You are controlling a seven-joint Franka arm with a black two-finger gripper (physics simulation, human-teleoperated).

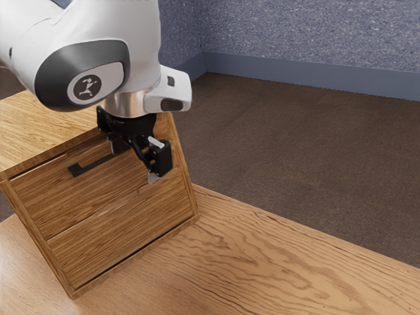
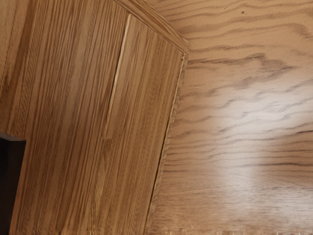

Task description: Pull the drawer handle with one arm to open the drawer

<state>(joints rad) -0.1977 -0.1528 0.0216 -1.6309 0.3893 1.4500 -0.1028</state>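
Black two-finger end effector (image 1: 147, 167) against front of upper wooden drawer (image 1: 72, 197), just beside the exterior view's right end of flat black drawer handle (image 1: 88, 164). Opening width: cannot tell. Drawer front looks flush in oak-grain two-drawer cabinet (image 1: 131, 230), on wood-grain bench (image 1: 262, 269).

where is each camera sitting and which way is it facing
Exterior view: beside the arm, looking down over the table at the cabinet; the arm and tool show, by the black handle.
Wrist view: on the hand, facing the cabinet front and table; a dark shape may be robot or handle.
Shared: cabinet and table.
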